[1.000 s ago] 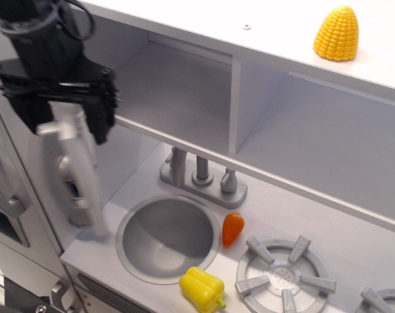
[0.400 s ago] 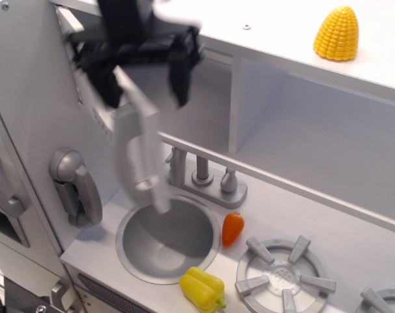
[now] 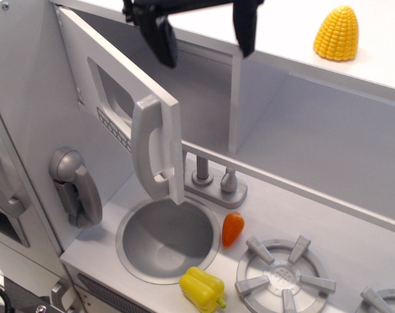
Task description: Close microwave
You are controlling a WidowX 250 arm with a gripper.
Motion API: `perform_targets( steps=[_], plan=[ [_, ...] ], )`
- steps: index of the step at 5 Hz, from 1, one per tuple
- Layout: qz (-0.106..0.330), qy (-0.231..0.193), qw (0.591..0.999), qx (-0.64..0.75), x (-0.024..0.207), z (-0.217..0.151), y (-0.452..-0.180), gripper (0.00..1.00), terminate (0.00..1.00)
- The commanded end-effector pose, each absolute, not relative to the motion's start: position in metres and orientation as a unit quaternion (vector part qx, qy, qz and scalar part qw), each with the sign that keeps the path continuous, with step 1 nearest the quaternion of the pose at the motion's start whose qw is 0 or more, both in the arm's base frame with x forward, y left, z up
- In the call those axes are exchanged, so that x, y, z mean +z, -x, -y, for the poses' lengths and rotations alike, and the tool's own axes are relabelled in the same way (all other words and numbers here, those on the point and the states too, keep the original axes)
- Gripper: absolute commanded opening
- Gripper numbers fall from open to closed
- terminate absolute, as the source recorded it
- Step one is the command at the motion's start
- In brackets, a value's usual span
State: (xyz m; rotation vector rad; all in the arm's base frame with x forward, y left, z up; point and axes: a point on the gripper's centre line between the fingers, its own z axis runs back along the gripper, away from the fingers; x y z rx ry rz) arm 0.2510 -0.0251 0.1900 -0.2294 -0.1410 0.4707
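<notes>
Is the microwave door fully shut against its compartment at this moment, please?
No, the microwave door stands ajar, swung out over the sink, with the gripper above and apart from it.

The gripper [image 3: 201, 29] has risen to the top edge, fingers spread, letting go of the microwave [image 3: 129, 124] door, now swung partway closed.

Matt grey plastic microwave door [image 3: 113, 98] w/ glossy handle [image 3: 160, 147]; brushed-metal-look sink [image 3: 168, 238]; glossy plastic corn [image 3: 337, 33].
</notes>
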Motion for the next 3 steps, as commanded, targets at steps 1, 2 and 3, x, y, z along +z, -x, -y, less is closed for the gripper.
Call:
perform_targets(
  steps=[1,2,3],
  plan=[
    [0.053,0.1,0.978,0.176,0.188,-0.001,-0.217,1.0,0.0],
    [0.04,0.088,0.983,0.154,0.177,-0.028,-0.202,1.0,0.0],
    [0.056,0.082,0.983,0.152,0.172,-0.059,-0.197,1.0,0.0]
  ],
)
